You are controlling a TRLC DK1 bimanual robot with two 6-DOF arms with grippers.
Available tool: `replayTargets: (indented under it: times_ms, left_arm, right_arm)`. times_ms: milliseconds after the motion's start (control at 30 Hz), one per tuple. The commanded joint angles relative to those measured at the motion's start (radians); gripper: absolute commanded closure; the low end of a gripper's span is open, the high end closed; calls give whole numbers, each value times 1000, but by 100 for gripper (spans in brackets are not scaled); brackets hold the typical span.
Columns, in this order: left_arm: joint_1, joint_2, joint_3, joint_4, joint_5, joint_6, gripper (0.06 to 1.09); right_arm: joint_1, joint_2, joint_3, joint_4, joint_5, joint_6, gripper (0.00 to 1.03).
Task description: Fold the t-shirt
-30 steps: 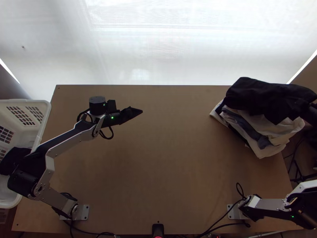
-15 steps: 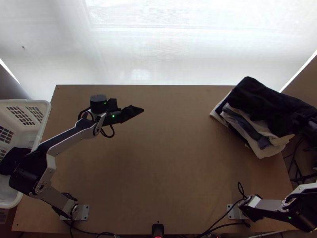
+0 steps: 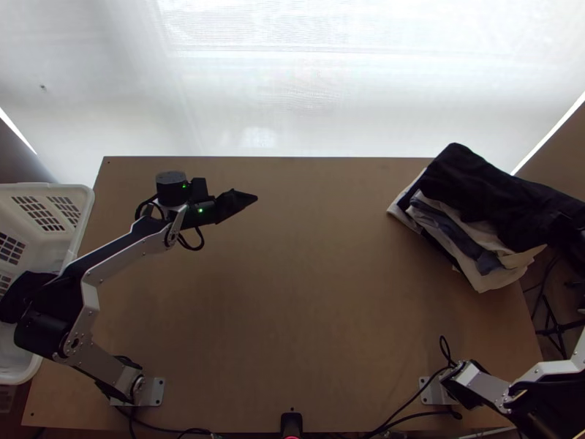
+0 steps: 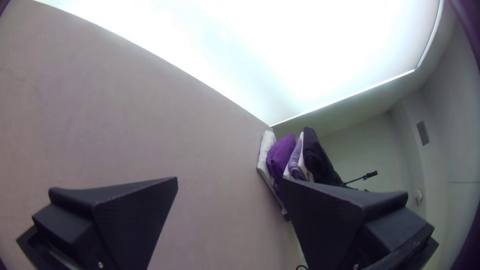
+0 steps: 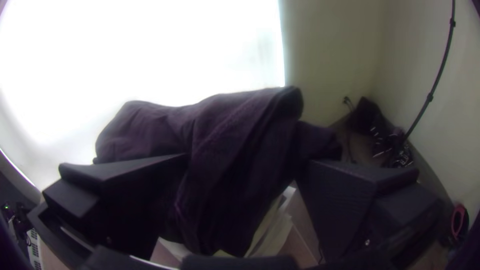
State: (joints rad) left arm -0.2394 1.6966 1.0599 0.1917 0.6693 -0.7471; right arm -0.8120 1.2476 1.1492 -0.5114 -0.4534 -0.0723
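In the top view my left gripper [image 3: 241, 200] hangs over the table's upper left part; its spread fingers show in the left wrist view [image 4: 229, 179], with nothing between them. My right gripper [image 3: 567, 233] is at the right edge, by the lower right end of a dark garment [image 3: 482, 190], perhaps the t-shirt. That garment lies loosely folded across a pile of clothes [image 3: 468, 245]. From the right wrist, the right gripper's [image 5: 247, 159] fingers stand wide apart, the bunched dark cloth [image 5: 235, 135] before and between them. Part of the cloth is hidden behind the fingers.
The pile rests on the right edge of the table [image 3: 307, 293]. A white basket [image 3: 77, 219] stands at the table's left side, partly under the left arm. A small black device [image 3: 291, 423] sits at the near edge. A dark stand [image 5: 431, 95] rises beyond the table.
The dark garment's right part has come down lower over the pile, covering more pale cloth. The right arm's links have swung toward the near side. My left gripper has shifted slightly left and up the picture.
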Motion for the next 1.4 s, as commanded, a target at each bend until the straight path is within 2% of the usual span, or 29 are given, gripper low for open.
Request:
replayTargets:
  times_ms: [0, 67, 167, 267, 333, 400, 467, 600, 767, 867, 967, 1233, 1367]
  left_arm:
    - [22, -11, -1, -3, 7, -3, 10]
    - [26, -12, -1, -5, 7, -3, 10]
    - [29, -14, -3, -8, 7, -5, 10]
    - [34, -15, -6, -8, 6, -5, 10]
    - [37, -20, -8, -8, 6, -5, 10]
    - [38, -25, -8, -9, 6, -6, 10]
    - [38, -31, -5, -14, 6, -6, 10]
    - [46, -41, -5, -23, 6, -6, 10]
    - [71, -60, -21, -37, 4, 0, 10]
    - [84, -77, -37, -43, 4, 6, 10]
    - [94, -87, -43, -51, 4, 8, 10]
    - [104, -106, -44, -55, 4, 5, 10]
    - [104, -110, -44, -55, 6, 0, 10]
  right_arm:
    - [16, -85, -16, 97, 193, 16, 4]
    - [17, -114, -16, 140, 229, 31, 4]
    - [25, -155, 18, 185, 245, 65, 4]
    - [82, -171, 101, 188, 246, 98, 4]
    - [169, -169, 136, 221, 266, 115, 4]
    - [316, -160, 129, 304, 371, 94, 4]
    - [432, -134, 127, 346, 420, 68, 4]
    - [534, -89, 27, 478, 463, 57, 4]
    - [536, -19, -275, 812, 483, 29, 4]
    - [534, 42, -425, 869, 483, 19, 4]
    - [514, 93, -568, 990, 483, 20, 4]
    - [521, 92, -712, 1019, 484, 40, 4]
    - [534, -114, -649, 959, 483, 52, 4]
